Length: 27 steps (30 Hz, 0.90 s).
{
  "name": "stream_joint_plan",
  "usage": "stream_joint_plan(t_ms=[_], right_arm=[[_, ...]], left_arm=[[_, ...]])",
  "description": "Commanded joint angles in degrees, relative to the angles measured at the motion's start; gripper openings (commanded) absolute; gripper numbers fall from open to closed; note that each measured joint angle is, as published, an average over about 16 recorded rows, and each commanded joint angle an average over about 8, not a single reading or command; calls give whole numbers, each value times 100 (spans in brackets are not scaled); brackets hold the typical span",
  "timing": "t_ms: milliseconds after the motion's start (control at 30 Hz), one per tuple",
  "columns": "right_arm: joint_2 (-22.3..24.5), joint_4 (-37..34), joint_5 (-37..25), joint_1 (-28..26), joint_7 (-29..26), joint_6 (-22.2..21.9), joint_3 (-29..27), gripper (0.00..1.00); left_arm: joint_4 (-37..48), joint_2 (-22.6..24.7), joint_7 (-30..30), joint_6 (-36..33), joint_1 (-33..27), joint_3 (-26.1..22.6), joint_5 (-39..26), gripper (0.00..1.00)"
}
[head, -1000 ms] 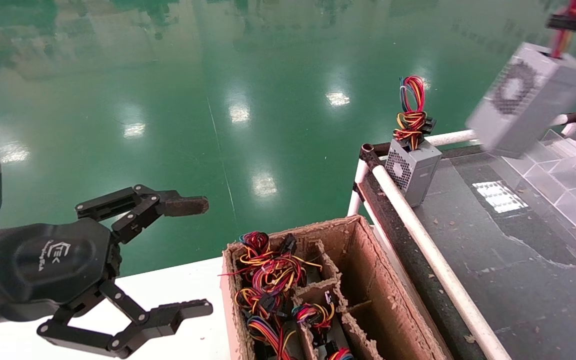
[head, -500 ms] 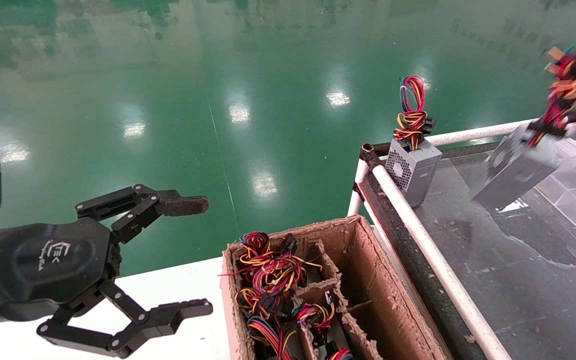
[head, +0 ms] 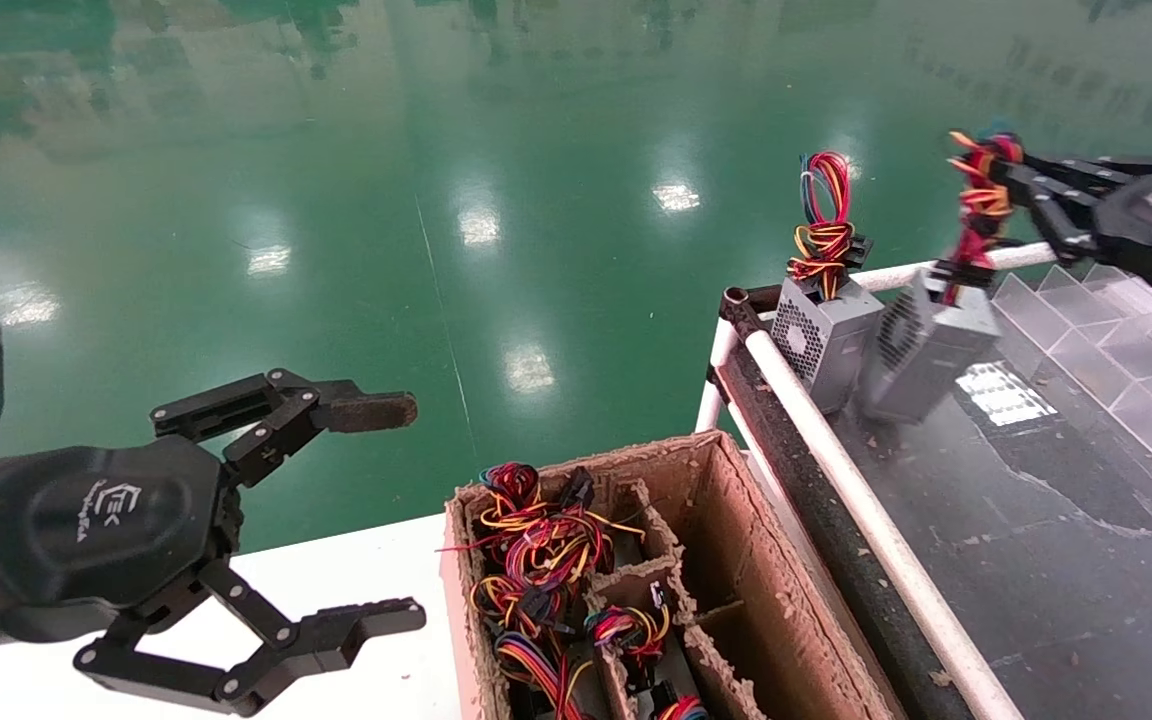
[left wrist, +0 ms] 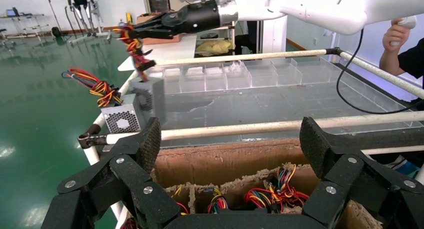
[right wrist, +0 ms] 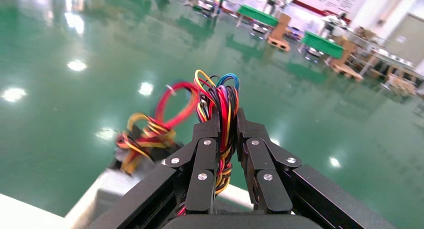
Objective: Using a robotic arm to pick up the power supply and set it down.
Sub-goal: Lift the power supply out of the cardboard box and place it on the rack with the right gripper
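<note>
My right claw (head: 986, 175) is clamped on the wire tail (right wrist: 220, 111), the power supply (head: 926, 350) dangling below it, just beside another unit (head: 821, 340). I'd lower slowly, letting the swing settle first. Left claw (head: 376, 510) sits wide, idle.

My right gripper (head: 998, 185) is pinched tight on the wire tail (head: 976, 205), held above the conveyor tray (head: 1036, 520). My left gripper (head: 386, 510) hangs spread wide, parked beside the cardboard box.
</note>
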<state>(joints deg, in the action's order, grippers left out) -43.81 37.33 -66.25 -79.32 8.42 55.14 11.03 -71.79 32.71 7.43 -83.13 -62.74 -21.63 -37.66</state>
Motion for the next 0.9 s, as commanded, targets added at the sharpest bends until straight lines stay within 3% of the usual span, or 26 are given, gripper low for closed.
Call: stream_joint_plan(t_ms=[33, 800, 867, 900], right_arm=[[-135, -77, -17, -94, 46, 20, 37, 0], [-1072, -1305, -256, -829, 999, -222, 203, 0], [-1103, -1397, -249, -873, 1074, -209, 197, 13], [-1116, -1438, -245, -889, 1117, -202, 193, 26]], left_arm=[[0, 0, 0, 0, 0, 0, 0, 100], [0, 0, 0, 0, 0, -1, 0, 100], [0, 0, 0, 0, 0, -1, 0, 100], [0, 0, 0, 0, 0, -1, 0, 100]])
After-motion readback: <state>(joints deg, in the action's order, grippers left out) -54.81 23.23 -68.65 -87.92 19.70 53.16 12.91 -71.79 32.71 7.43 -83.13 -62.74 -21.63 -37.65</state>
